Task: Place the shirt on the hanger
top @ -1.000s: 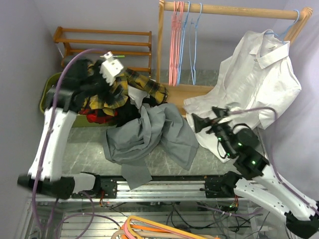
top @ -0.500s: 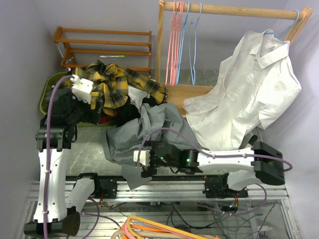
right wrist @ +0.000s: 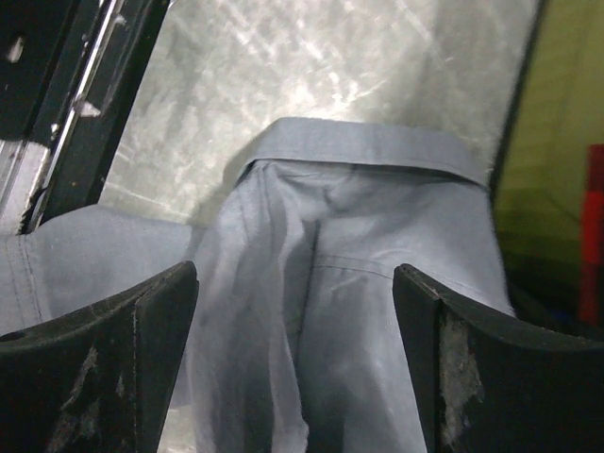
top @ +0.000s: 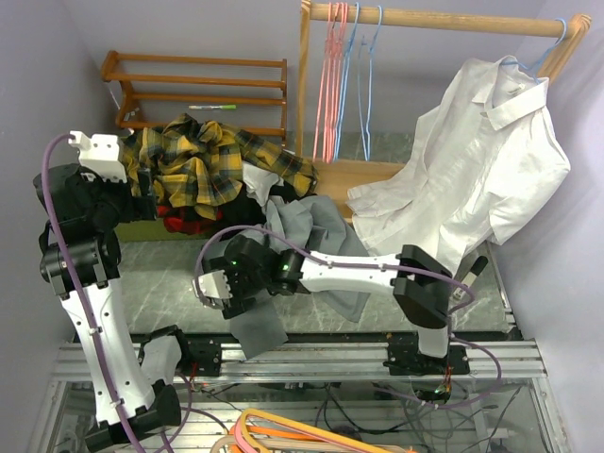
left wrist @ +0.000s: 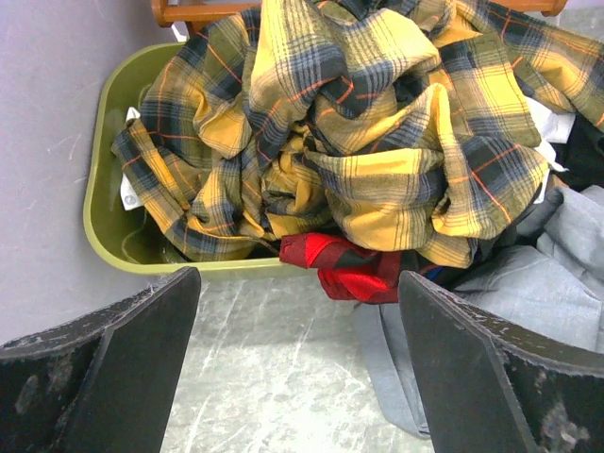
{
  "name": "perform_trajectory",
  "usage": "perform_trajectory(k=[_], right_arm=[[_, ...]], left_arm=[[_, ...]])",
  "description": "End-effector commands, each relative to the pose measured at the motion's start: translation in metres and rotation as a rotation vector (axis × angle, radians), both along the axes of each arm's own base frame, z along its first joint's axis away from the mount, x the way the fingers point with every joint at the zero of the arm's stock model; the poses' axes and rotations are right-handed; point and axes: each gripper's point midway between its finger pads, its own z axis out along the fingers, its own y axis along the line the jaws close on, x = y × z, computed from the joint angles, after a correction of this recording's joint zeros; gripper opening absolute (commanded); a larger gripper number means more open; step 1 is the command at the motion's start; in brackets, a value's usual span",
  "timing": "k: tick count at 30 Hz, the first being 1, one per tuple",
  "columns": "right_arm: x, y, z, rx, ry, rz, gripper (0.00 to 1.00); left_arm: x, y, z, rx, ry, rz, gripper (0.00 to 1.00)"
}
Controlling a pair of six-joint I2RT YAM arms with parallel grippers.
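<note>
The grey shirt (top: 326,241) lies crumpled on the table, one end hanging over the near edge. My right gripper (top: 225,289) reaches left across it and hovers open over its left part. In the right wrist view the open gripper (right wrist: 297,368) frames the grey fabric (right wrist: 359,283) and a folded edge. Thin light-blue hangers (top: 366,90) hang on the wooden rail. My left gripper (top: 123,201) is raised by the bin, open and empty (left wrist: 297,377), above bare table.
A green bin (left wrist: 99,170) holds a yellow-and-black plaid shirt (top: 203,165) and a red cloth (left wrist: 344,269). Pink hangers (top: 330,85) and a white shirt (top: 472,160) hang on the rail. A wooden rack (top: 198,80) stands at the back. The metal frame (top: 311,354) runs along the near edge.
My right arm has swung from the right side across to the left, over the grey shirt. My left arm has pulled back from the plaid pile towards the left.
</note>
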Motion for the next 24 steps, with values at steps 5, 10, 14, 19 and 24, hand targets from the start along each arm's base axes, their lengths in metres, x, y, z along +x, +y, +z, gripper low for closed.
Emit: perform_trajectory(k=[5, 10, 14, 19, 24], right_arm=[[-0.012, -0.015, -0.047, -0.215, 0.107, 0.09, 0.67], [0.0, -0.01, -0.052, -0.221, 0.114, 0.067, 0.63], [0.007, -0.01, -0.049, -0.215, 0.119, 0.062, 0.46], [0.011, -0.015, -0.045, -0.222, 0.14, 0.024, 0.0], [0.023, -0.033, 0.011, -0.1, 0.101, -0.098, 0.0]], left_arm=[[-0.001, -0.01, -0.007, -0.029, 0.003, -0.052, 0.97], [-0.002, -0.01, -0.013, -0.024, 0.02, -0.053, 0.97], [0.0, -0.012, -0.016, -0.028, 0.025, -0.07, 0.97], [0.0, -0.022, -0.023, -0.031, 0.042, -0.143, 0.97], [0.0, -0.023, -0.025, -0.019, 0.12, -0.182, 0.97]])
